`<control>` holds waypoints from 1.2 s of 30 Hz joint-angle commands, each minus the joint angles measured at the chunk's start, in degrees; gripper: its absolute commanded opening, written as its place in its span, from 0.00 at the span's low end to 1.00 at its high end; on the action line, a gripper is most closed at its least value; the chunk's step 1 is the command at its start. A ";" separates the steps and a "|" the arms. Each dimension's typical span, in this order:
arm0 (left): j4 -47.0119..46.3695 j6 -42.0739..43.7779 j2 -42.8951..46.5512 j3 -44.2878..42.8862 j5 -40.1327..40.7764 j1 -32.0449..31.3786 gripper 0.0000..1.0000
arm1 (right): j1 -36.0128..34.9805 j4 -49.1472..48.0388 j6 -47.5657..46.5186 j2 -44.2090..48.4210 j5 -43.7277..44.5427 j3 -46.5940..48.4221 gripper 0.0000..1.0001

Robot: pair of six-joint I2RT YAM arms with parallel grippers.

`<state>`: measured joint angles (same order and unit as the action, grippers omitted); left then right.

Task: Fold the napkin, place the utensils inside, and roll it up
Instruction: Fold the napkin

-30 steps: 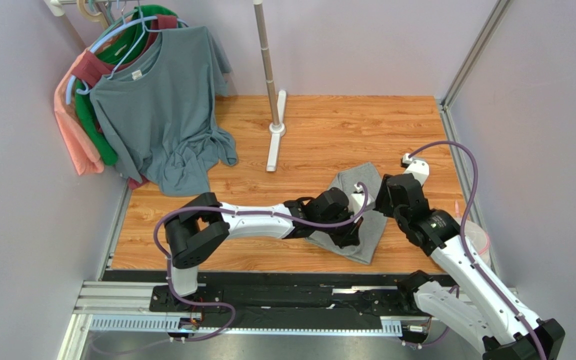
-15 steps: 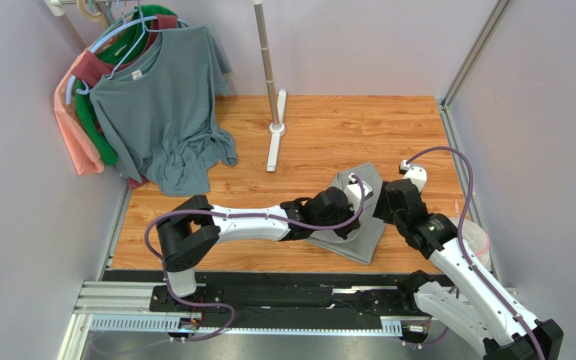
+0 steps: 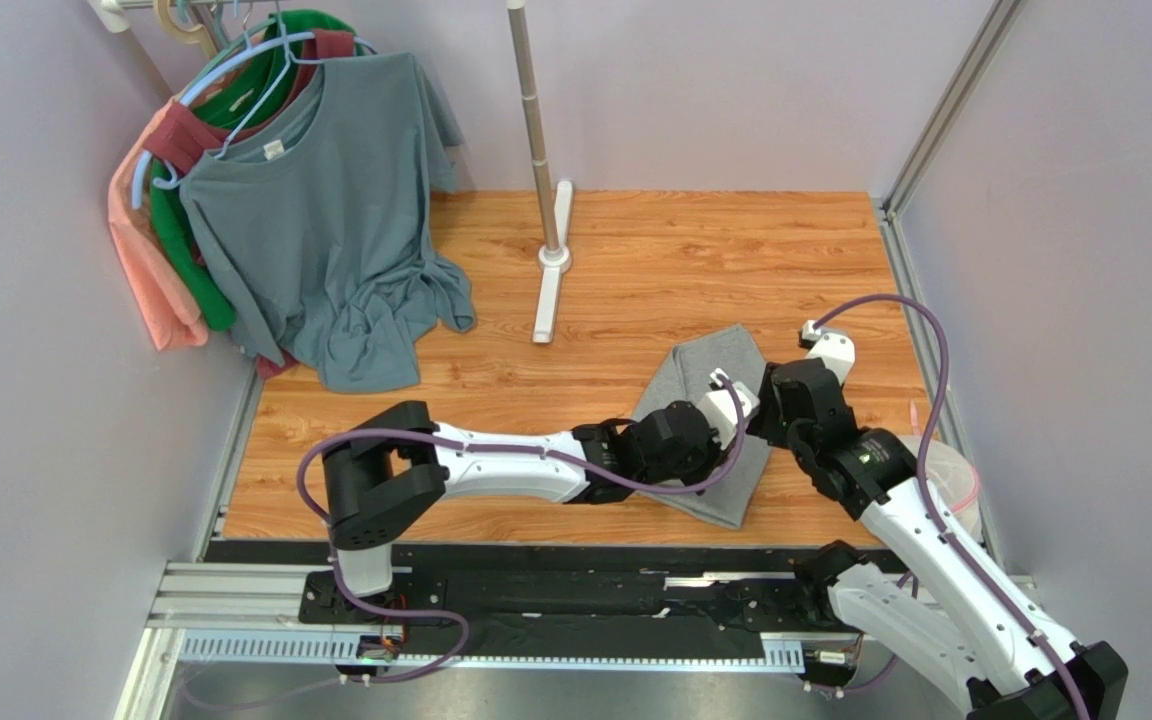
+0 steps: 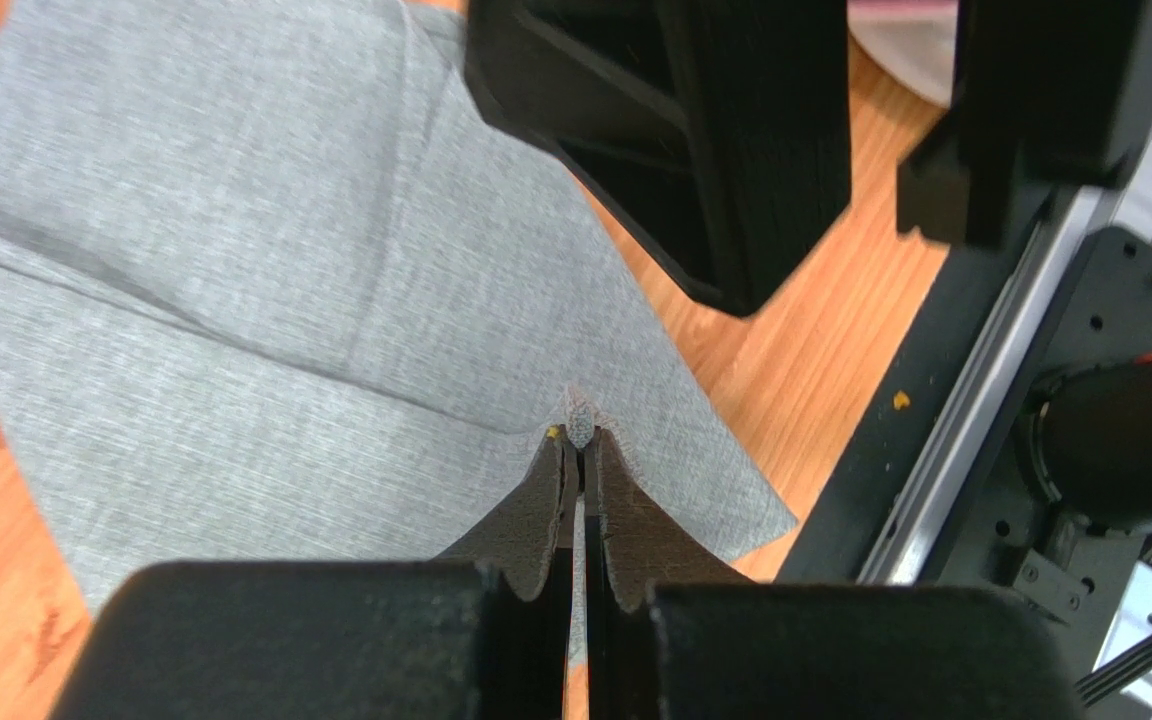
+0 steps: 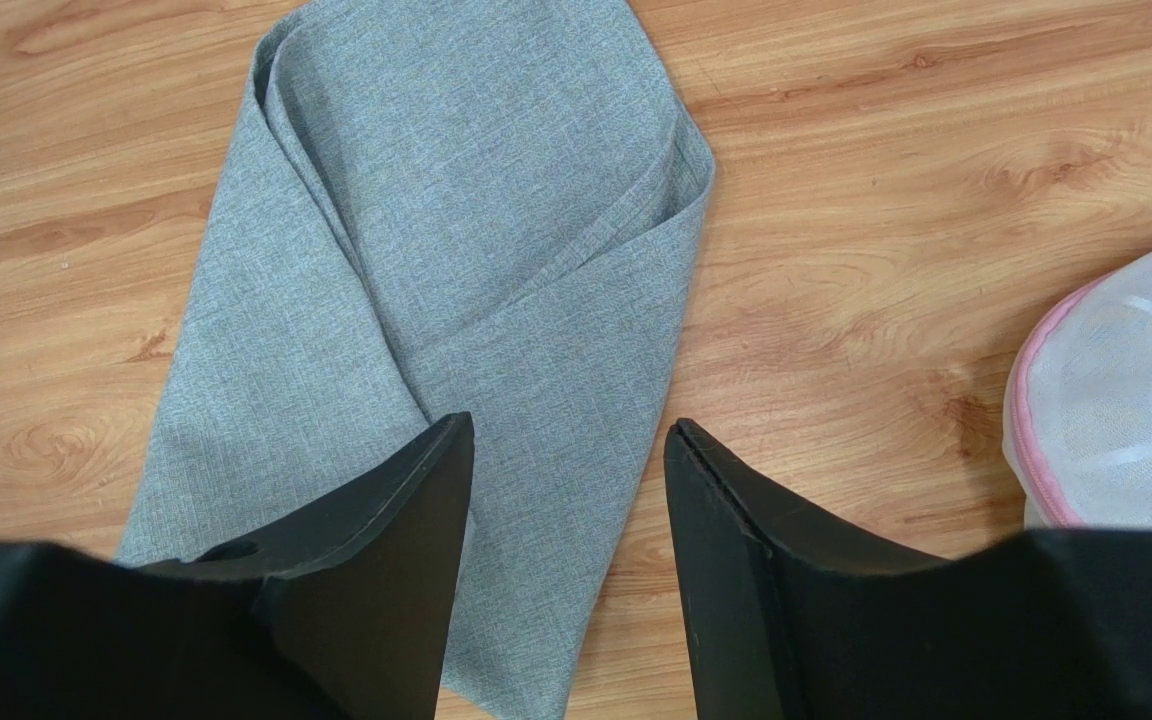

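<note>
Pinching: left gripper [image 4: 579, 444], jaws pressed together on a small raised peak of the napkin [image 4: 237, 285].
Hovering: right gripper [image 5: 567, 438], jaws spread, holding nothing, just above the cloth.
Napkin place: lying folded in overlapping layers on the table [image 3: 642, 255], nearer the arms than the stand foot [image 3: 551, 285] and to its right.
Handling: likely light, limp, not fragile; layers apt to slide apart.
Hold: best by an edge or corner, pinching all layers together.

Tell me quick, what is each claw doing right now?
Left gripper: closed, pinching a bit of the napkin.
Right gripper: open, holding nothing, above the napkin.
</note>
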<state>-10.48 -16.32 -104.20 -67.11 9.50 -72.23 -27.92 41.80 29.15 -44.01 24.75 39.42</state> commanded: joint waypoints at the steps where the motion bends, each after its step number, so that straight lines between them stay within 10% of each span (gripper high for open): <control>1: -0.60 2.16 -1.00 -0.13 -0.97 -0.98 0.00 | 0.24 -0.32 0.74 1.38 0.38 0.22 0.54; 8: 2.91 0.50 -3.63 -2.14 -4.31 -1.08 0.09 | 0.24 -0.32 1.35 0.77 -1.11 0.39 0.54; 10: 4.24 -0.64 -4.43 -3.28 -4.75 -1.07 0.44 | 0.32 0.12 1.79 1.12 -2.25 0.48 0.54; 14: 4.59 -1.70 -1.89 -3.11 -4.32 -1.07 0.82 | 0.24 3.72 3.54 1.47 -3.30 1.71 0.54; 25: 19.00 -10.66 15.07 6.63 2.54 7.09 0.89 | 0.24 11.20 11.71 2.52 -9.89 3.03 0.55; 36: 10.83 -22.26 13.51 16.40 -20.03 23.00 0.88 | 0.24 3.47 11.90 -3.18 -23.17 -3.56 0.55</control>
<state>5.80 -33.63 -88.97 -51.92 0.38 -50.94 -27.92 49.54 40.27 -45.69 6.07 37.52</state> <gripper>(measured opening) 0.883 0.550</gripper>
